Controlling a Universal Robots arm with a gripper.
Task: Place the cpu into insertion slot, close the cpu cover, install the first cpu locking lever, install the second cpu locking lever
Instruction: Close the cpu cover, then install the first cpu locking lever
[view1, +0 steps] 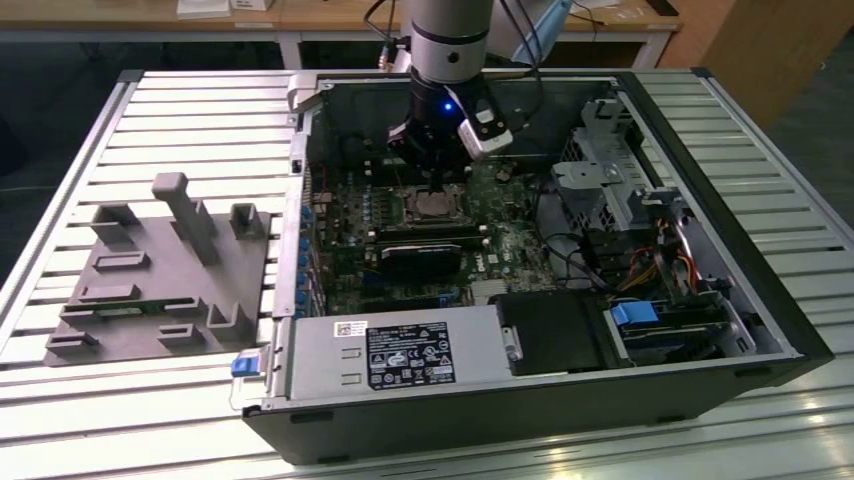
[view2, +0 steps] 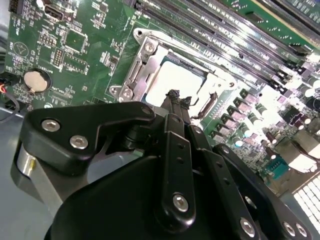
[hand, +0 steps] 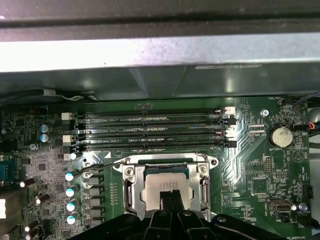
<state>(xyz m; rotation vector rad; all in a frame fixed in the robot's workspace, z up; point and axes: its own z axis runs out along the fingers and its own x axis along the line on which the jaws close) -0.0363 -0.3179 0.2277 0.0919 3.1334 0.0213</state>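
Deep inside the open case (view1: 561, 300), as the exterior view has it, I hang straight down over the board (view1: 507, 250). My gripper (view1: 430, 180) is just above the cpu (view1: 431, 207), which sits in the slot (view1: 404, 205). A grey fixture (view1: 160, 270) lies at nine o'clock from the case, close beside it on the table (view1: 747, 420).

Seen in the second wrist view, the gripper (view2: 174, 96) is narrow. Its fingers (view2: 172, 130) are pressed together and I see nothing between them. The tips stand over the bright top of the cpu (view2: 170, 77). The cover (view2: 137, 65) frames the chip and looks to lie flat, so I judge it closed, there to hold the chip down in the socket.

From the first wrist view, the gripper (hand: 170, 197) points at the cpu (hand: 155, 187), with the cover (hand: 131, 192) around it and the memory slots (hand: 150, 130) just beyond. A thin wire lever (hand: 102, 166) juts from the cover's corner toward a row of capacitors (hand: 70, 197). I judge it not latched. My closed tip makes one slim point, which suits pressing on small parts in this crowded spot.
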